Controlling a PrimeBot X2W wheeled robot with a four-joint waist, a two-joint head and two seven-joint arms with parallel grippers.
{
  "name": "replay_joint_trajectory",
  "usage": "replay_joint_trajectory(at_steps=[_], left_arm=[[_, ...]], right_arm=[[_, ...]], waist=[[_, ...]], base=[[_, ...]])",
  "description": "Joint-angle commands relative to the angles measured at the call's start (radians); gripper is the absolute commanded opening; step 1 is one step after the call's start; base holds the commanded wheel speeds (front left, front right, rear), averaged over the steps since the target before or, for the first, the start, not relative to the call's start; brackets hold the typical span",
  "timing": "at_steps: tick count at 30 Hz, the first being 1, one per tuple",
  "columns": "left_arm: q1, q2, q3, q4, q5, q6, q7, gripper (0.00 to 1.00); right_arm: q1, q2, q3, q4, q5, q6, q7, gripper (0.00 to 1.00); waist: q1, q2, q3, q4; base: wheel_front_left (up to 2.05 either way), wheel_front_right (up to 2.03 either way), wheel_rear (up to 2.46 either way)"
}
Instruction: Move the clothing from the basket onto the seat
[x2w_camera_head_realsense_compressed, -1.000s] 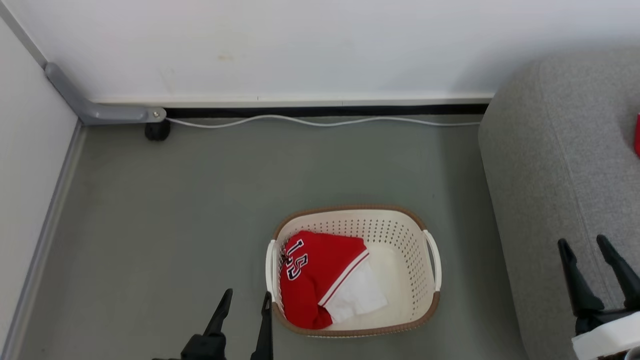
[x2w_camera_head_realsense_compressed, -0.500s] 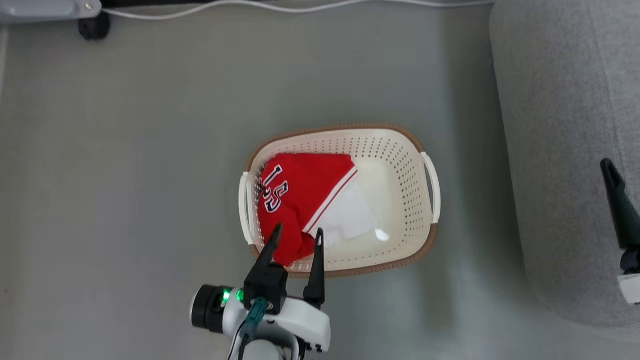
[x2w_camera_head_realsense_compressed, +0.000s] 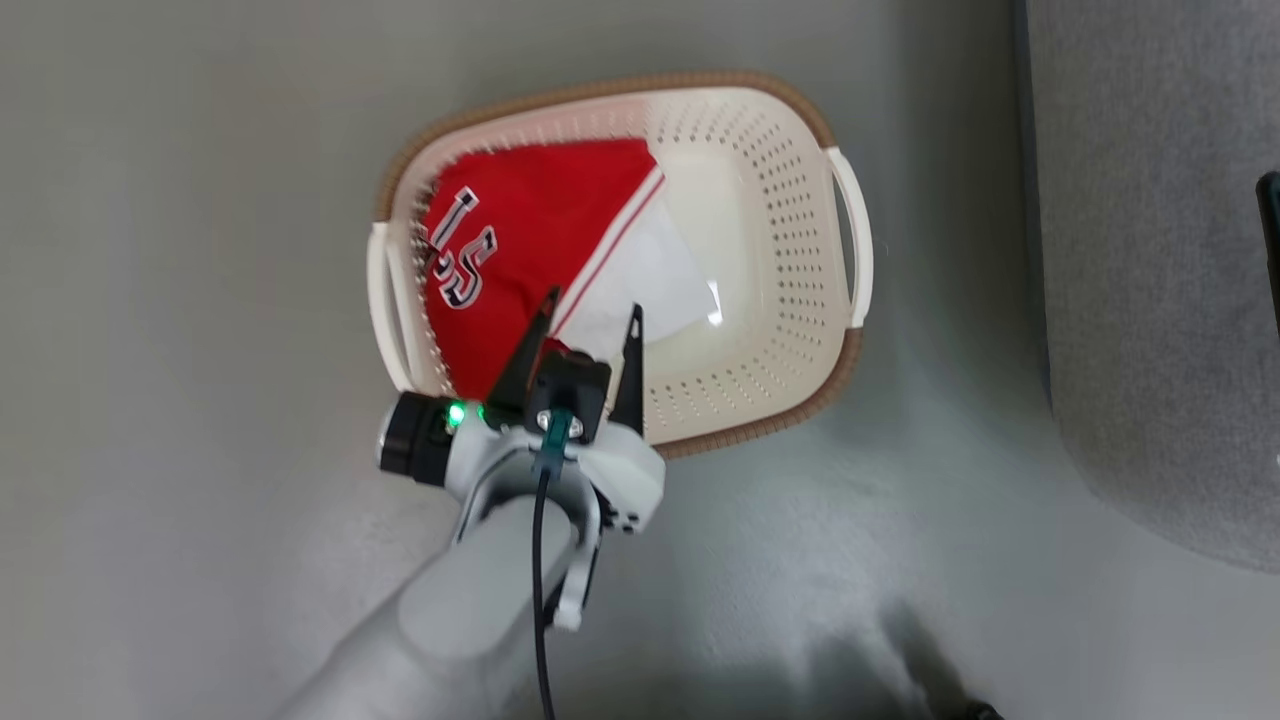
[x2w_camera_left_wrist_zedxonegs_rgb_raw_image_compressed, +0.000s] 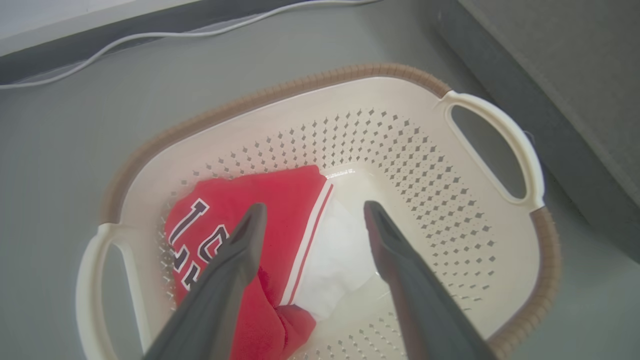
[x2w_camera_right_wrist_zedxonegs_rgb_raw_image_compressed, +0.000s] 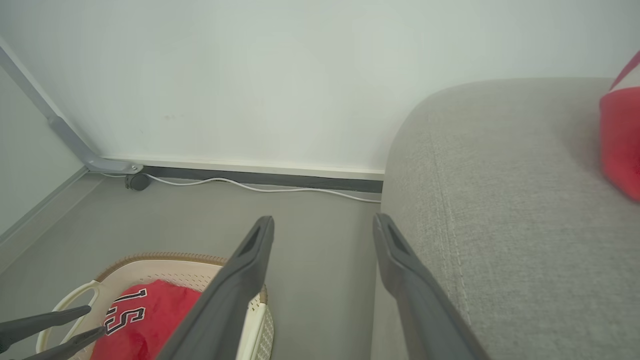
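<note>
Left gripper (x2w_camera_head_realsense_compressed: 594, 301) over red shirt (x2w_camera_head_realsense_compressed: 530, 220) in basket (x2w_camera_head_realsense_compressed: 790, 250), jaws apart — thin pinch could let soft shirt slip, drop on floor (x2w_camera_head_realsense_compressed: 200, 300). Right gripper (x2w_camera_right_wrist_zedxonegs_rgb_raw_image_compressed: 322, 219) apart too, beside sofa (x2w_camera_right_wrist_zedxonegs_rgb_raw_image_compressed: 500, 200).

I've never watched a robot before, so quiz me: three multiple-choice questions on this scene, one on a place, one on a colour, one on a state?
1. Where does the numbered jersey lie? A on the sofa; B in the basket; C on the floor.
2. What colour is the basket's rim? A brown; B blue; C black.
3. How is the left gripper? A shut on the jersey; B shut on a handle; C open.
Answers: B, perforated cream walls surround it; A, a brown woven-look band tops the walls; C, its two fingers stand apart above the jersey.
</note>
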Motion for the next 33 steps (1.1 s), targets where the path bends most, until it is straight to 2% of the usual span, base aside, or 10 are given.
replay_joint_trajectory(at_steps=[1,8,17,20,27,29,33], left_arm=[[-0.013,0.004,0.009,-0.001,-0.012,0.014,-0.006,1.0],[-0.224,0.004,-0.154,0.251,-0.08,0.075,0.01,1.0],[-0.41,0.004,-0.356,0.373,-0.077,0.137,0.192,1.0],[-0.444,0.004,-0.383,0.389,-0.036,0.124,0.259,1.0],[-0.508,0.004,-0.395,0.4,0.061,0.055,0.392,1.0],[-0.521,0.004,-0.395,0.394,0.065,0.037,0.414,1.0],[-0.53,0.004,-0.391,0.376,0.014,0.032,0.418,1.0]], right_arm=[[0.021,-0.031,0.013,-0.026,0.008,0.001,-0.006,1.0],[-0.014,-0.023,0.023,-0.059,0.012,0.001,-0.006,1.0],[-0.04,-0.01,0.021,-0.057,0.019,0.001,-0.006,1.0],[-0.044,-0.006,0.025,-0.059,0.02,0.001,-0.006,1.0],[-0.063,-0.003,0.032,-0.073,0.023,0.001,-0.006,1.0],[-0.07,-0.002,0.037,-0.08,0.021,0.001,-0.006,1.0],[-0.091,0.002,0.054,-0.095,0.018,0.001,-0.006,1.0]], waist=[[0.0,0.0,0.054,-0.034],[0.0,0.0,0.134,-0.07],[0.0,0.0,0.182,-0.083],[0.0,0.0,0.191,-0.088],[0.0,0.0,0.236,-0.107],[0.0,0.0,0.252,-0.113],[0.0,0.0,0.285,-0.132]], base=[[0.0,0.0,0.0],[0.0,0.0,0.0],[0.0,0.0,0.0],[0.0,0.0,0.0],[0.0,0.0,0.0],[0.0,0.0,0.0],[0.0,0.0,0.0]])
